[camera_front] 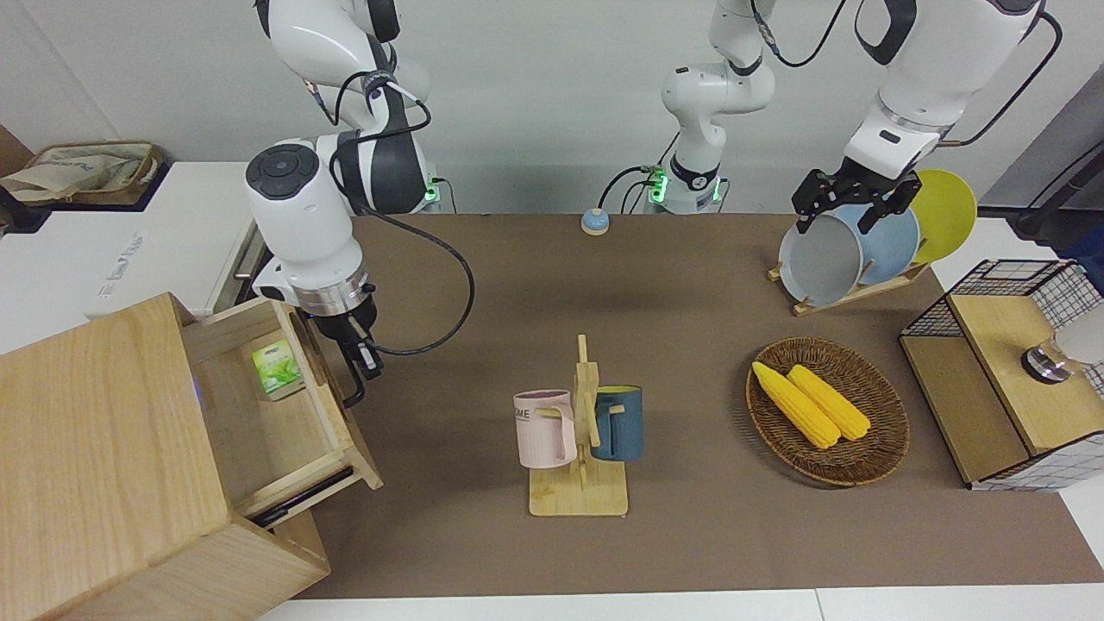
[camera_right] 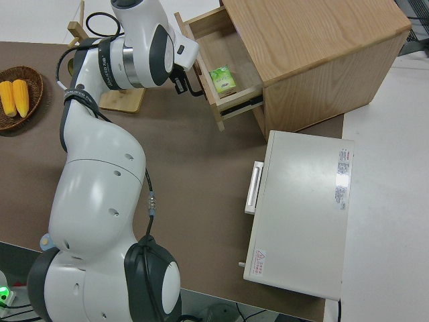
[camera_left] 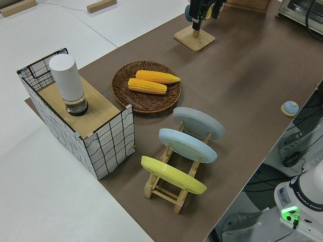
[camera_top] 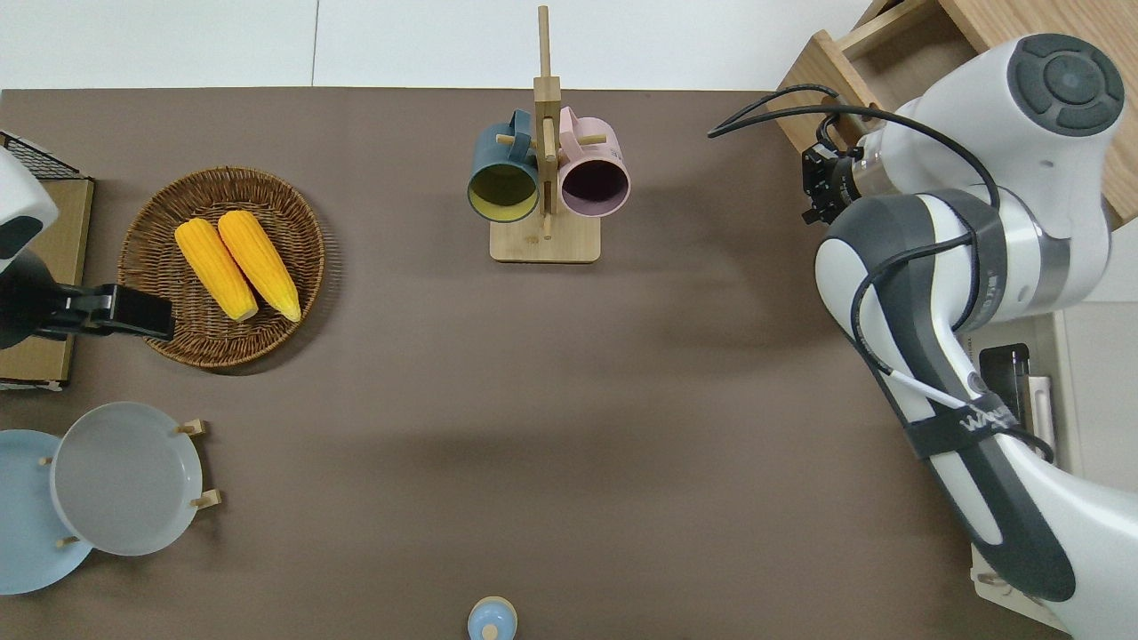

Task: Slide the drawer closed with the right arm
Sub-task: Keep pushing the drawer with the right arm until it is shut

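The drawer (camera_front: 276, 405) stands partly out of the big wooden box (camera_front: 95, 466) at the right arm's end of the table, with a small green packet (camera_front: 277, 370) lying inside. The right gripper (camera_front: 355, 366) is at the drawer's front panel, by the black handle (camera_right: 193, 82) — whether its fingers grip the bar or merely press against it, I cannot tell.

My guess at the risk: the contact sits toward one end of the panel, so an off-centre push could skew the drawer on its runners and jam it short of shut. A finger caught under the handle could also drag the drawer back out when the arm retreats.

The right side view shows the handle and the packet plainly; overhead, the arm's own bulk covers most of the drawer. The front view shows the dark runner (camera_front: 302, 498) under the drawer — and the parked left arm.
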